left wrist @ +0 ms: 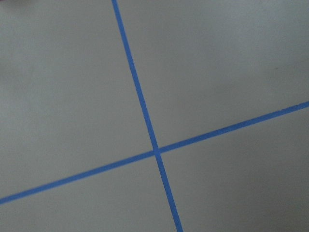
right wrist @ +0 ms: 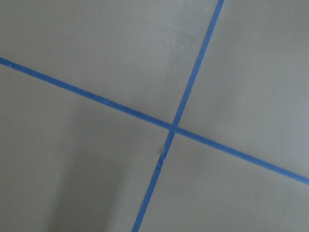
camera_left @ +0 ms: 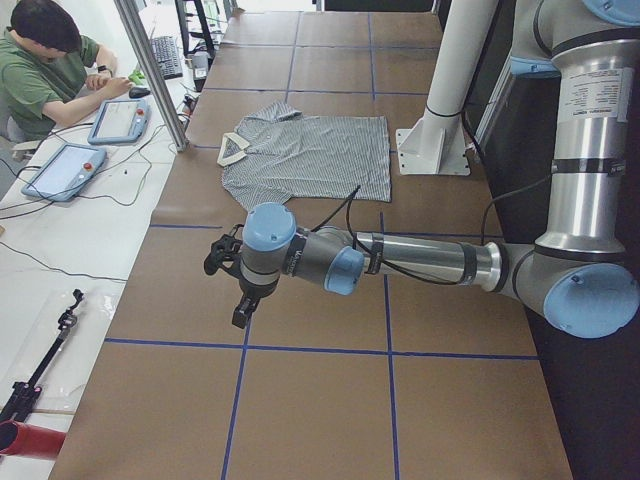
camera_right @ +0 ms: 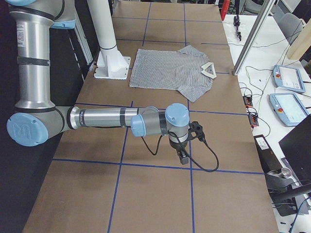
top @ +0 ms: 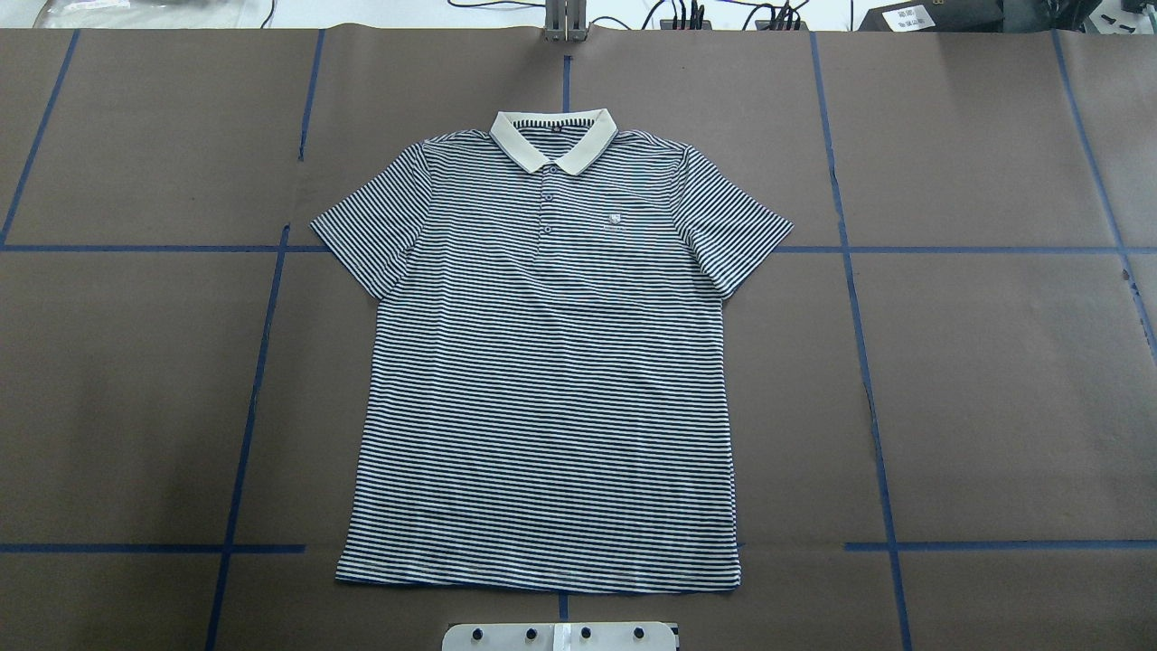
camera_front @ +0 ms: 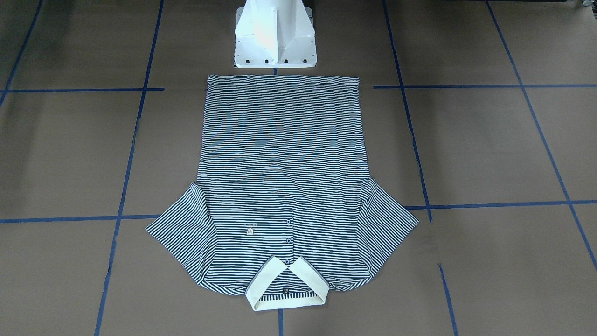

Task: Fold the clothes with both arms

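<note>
Polo shirt [top: 542, 380]: matt knit cloth. Table [top: 994, 407]: matt brown paper, blue tape [top: 994, 250]. Pedestal [camera_front: 275, 42]: glossy white metal. Left arm [camera_left: 430, 262], right arm [camera_right: 102, 118]: satin metal.

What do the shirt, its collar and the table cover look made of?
Polo shirt: soft matte knit, probably cotton; it lies limp and flat. Collar: thicker cream knit, holding its folded shape. Table cover: matte brown paper or card, apparently, marked with blue tape.
</note>
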Action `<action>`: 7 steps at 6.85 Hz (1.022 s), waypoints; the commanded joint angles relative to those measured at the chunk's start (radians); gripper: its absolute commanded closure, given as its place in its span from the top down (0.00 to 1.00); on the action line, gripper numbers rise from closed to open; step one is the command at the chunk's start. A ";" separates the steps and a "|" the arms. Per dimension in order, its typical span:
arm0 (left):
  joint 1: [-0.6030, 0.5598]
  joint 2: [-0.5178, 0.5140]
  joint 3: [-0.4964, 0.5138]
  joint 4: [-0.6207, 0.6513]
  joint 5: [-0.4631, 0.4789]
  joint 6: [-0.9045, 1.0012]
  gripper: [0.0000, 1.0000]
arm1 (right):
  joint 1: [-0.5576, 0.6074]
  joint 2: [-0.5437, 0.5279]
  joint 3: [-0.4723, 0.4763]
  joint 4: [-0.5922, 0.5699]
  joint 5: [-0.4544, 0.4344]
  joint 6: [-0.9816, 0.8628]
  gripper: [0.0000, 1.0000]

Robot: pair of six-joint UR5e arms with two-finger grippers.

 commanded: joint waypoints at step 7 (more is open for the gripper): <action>0.021 -0.140 0.140 -0.383 -0.006 -0.081 1.00 | -0.284 0.217 -0.037 0.348 -0.030 0.820 1.00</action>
